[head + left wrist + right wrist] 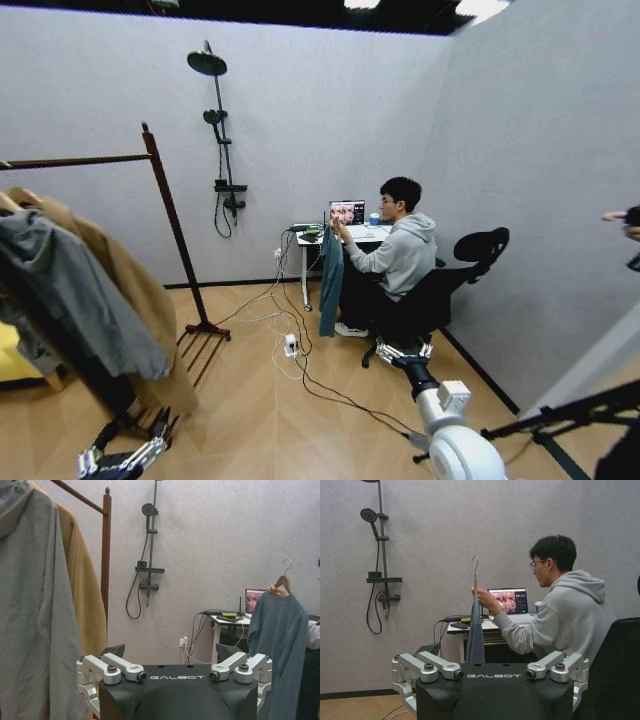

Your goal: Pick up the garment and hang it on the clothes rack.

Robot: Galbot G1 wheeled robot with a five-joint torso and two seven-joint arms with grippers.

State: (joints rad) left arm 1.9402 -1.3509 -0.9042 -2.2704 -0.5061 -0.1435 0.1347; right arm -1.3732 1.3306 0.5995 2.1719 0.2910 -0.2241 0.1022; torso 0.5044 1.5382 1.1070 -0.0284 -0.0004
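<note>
Seeing a seated person's hand [481, 596] holding up the teal jacket [331, 281] by its hanger; both our grippers, left gripper [122, 458] and right gripper [403, 351], spread, gripping nothing, low, apart from the clothes rack [172, 222].

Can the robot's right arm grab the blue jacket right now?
Probably not yet. The jacket hangs from a person's hand by the desk, well across the floor from the right tool. Nothing stands between them, so the way looks free once the robot gets closer.
</note>
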